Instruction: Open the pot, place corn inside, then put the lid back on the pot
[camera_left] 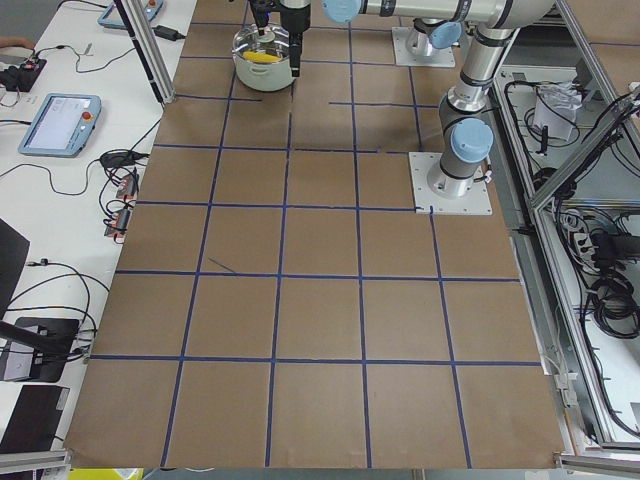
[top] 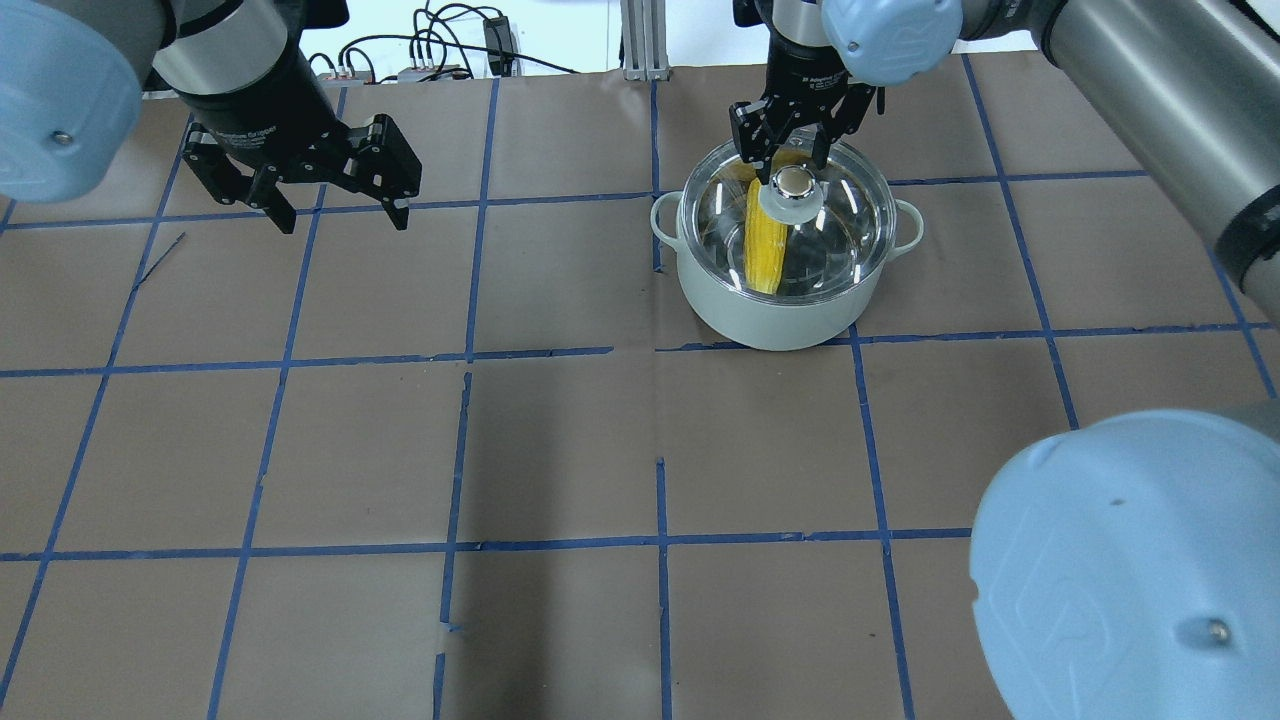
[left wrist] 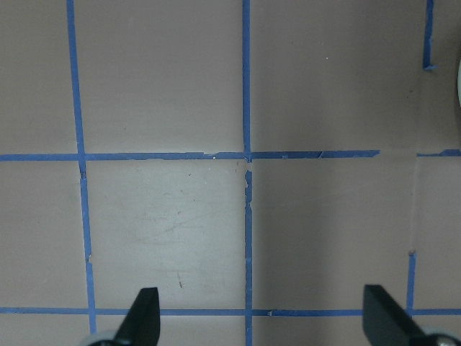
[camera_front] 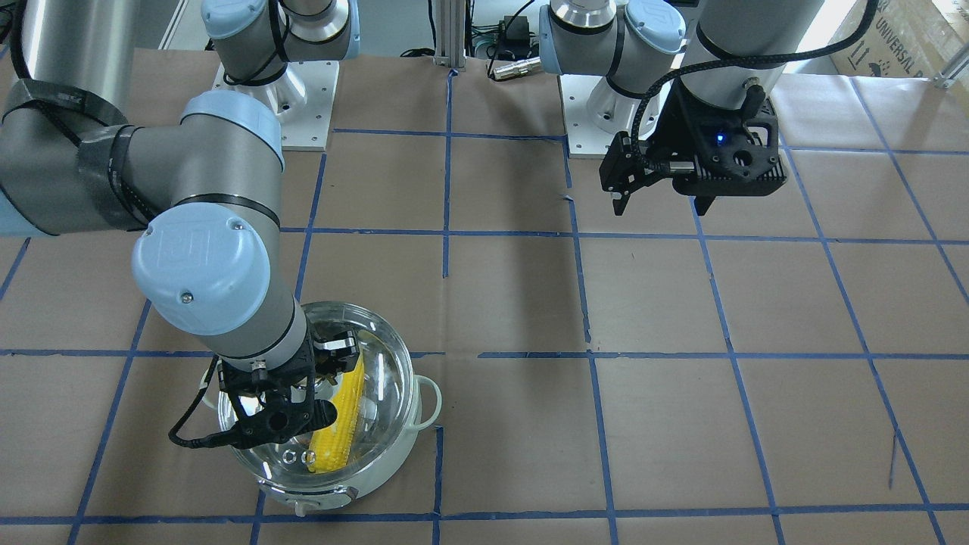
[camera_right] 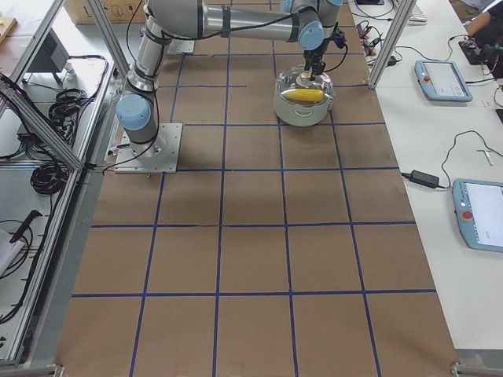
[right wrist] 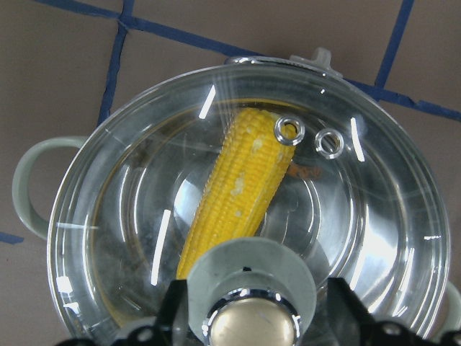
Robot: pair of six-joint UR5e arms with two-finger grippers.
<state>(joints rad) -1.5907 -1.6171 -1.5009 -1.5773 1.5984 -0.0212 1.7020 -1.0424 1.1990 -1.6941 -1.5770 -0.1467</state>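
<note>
The pot point(top: 780, 320) stands on the table point(top: 560, 450) in the overhead view's right half, toward the far edge, its base beside a crossing of blue tape lines point(top: 465, 300). The lid point(top: 850, 230) sits on it, and in the right wrist view the glass rim follows the pot's rim all the way round. The corn point(top: 765, 245) lies inside, under the glass, its tapered end near the 2 vent holes point(right wrist: 310, 137). The right gripper point(top: 787, 158) hangs directly over the lid's knob point(top: 795, 190), released, with 1 finger on each side of the knob and a gap showing at both. The pot's 2 loop handles point(top: 665, 215) stick out past the lid's edge. The left gripper point(top: 344, 222) hovers over bare brown paper well apart from the pot, fingers spread wide, with about one taped square between them.
</note>
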